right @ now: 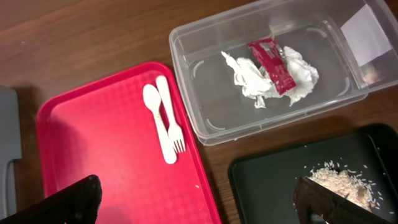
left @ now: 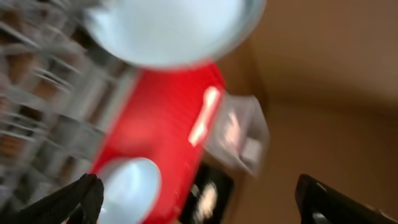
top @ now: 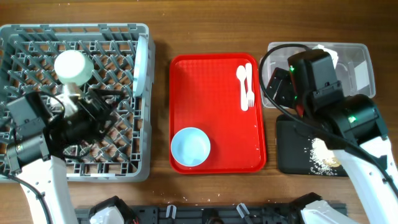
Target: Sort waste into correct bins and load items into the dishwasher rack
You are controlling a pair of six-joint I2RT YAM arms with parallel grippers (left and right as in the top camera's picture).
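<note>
- While the left arm (top: 31,124) is hanging over the near half of the dishwasher rack (top: 74,28), the left jaws are standing wide open and gripping nothing; the left wrist view is coming through heavily blurred.
- Dishwasher rack: it is occupying the left of the tabletop (top: 205,25). A pale blue plate (top: 142,65) is standing on edge along its right side, and a pale bowl (top: 73,65) is sitting, seemingly bottom up, in its far part.
- Red serving tray (top: 211,87): it is lying in the middle, just right of the rack. A second bowl (top: 190,147) is sitting upright in its near left corner.
- White spoon (right: 152,109) and fork (right: 173,127): they are lying side by side, touching, at the tray's far right, with the spoon's bowl pointing far and the fork's tines pointing near.
- Right arm (top: 323,81): it is reaching over the clear tub (right: 205,118) at the far right. The right jaws are standing wide open and holding nothing.
- Crumpled napkin (right: 245,78) and red sauce packet (right: 272,62): both are lying inside the clear tub, the packet resting on the napkin.
- Black tray (right: 267,186): it is lying just nearer than the tub, with whitish rice scraps (right: 339,183) lying in a heap inside it.
</note>
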